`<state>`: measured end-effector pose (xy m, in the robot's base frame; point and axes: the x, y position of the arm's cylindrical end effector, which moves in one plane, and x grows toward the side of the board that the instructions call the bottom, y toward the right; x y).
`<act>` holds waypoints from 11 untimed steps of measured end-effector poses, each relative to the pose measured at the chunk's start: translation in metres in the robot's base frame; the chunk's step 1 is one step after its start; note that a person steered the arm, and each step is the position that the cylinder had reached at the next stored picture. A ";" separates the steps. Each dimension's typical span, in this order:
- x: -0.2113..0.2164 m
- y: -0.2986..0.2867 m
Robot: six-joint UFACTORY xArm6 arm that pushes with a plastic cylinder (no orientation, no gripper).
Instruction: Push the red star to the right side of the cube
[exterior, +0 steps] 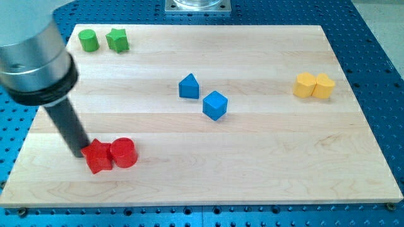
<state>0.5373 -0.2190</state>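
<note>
A wooden counter (pixel 265 164) on a blue perforated base. The arm carries no claw, only a dark rod; its tip (pixel 76 153) touches the left edge of the red star (pixel 97 157), lower left of frame. A red cylinder (pixel 124 152) touches the star's right side. The blue cube (pixel 214 105) sits near centre, well apart.

Eight blocks (paired by colour): two red (pixel 111 155), two blue (pixel 202 96), two green (pixel 103 40), two yellow (pixel 314 86).
</note>
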 end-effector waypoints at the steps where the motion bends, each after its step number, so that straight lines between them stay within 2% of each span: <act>1: 0.013 -0.010; 2: 0.025 -0.010; 3: 0.027 0.031; 5: 0.023 0.175; 6: 0.019 0.136; 7: 0.010 0.146; 8: -0.005 0.210; 9: -0.006 0.301; 11: 0.009 0.212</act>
